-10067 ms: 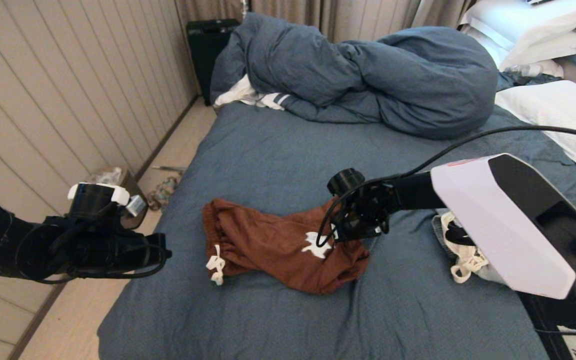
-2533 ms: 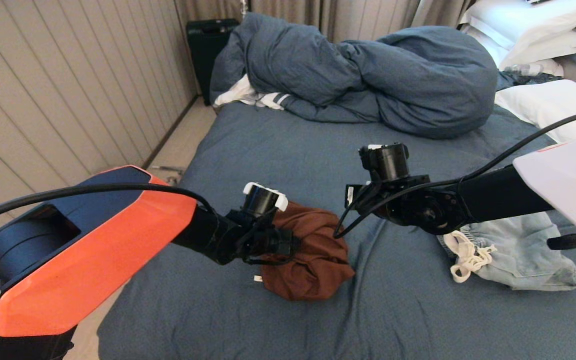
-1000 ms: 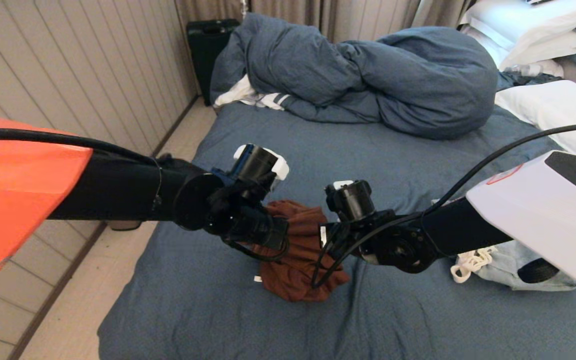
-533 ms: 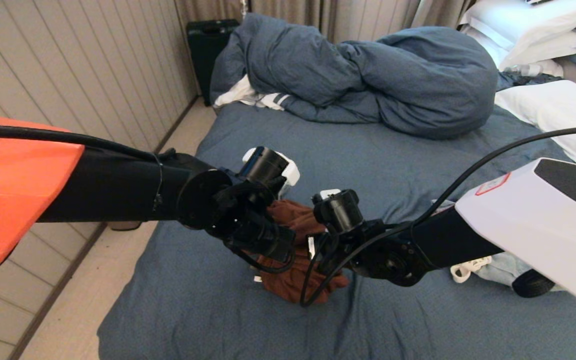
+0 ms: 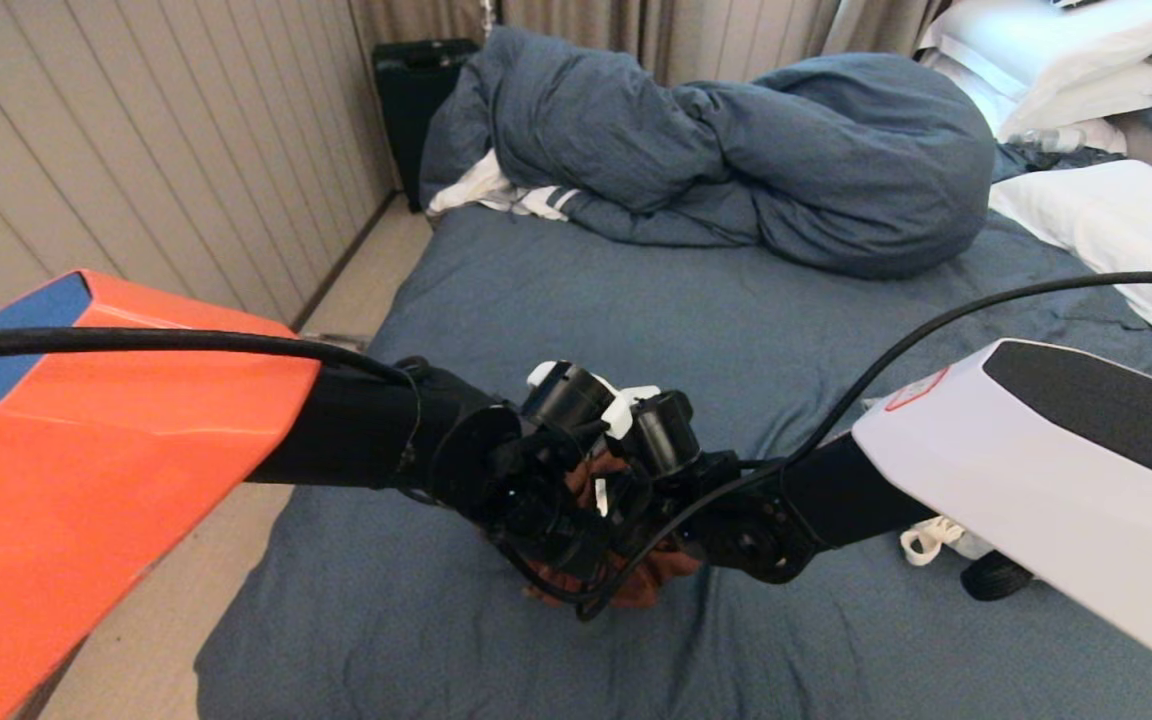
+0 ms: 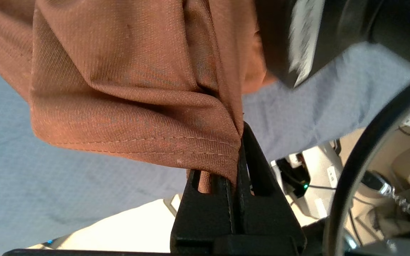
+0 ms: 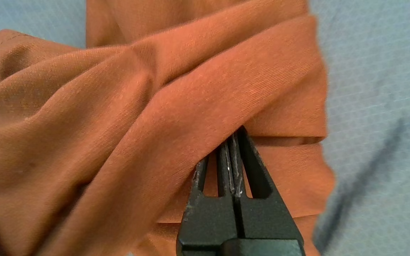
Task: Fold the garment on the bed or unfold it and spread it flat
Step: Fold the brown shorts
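Both arms meet over the near middle of the bed (image 5: 636, 330), above its slate-blue sheet. The left pincer (image 6: 238, 138) is clamped tight on a stitched hem of the brown garment (image 6: 126, 89), which hangs bunched from it above the sheet. The right pincer (image 7: 234, 142) is likewise pressed together on a fold of the same cloth. In the head view only a scrap of the garment shows beneath the two wrists, which sit just beside each other. A bunched blue duvet (image 5: 736, 150) lies at the far side, white pillows (image 5: 1116, 215) at the right
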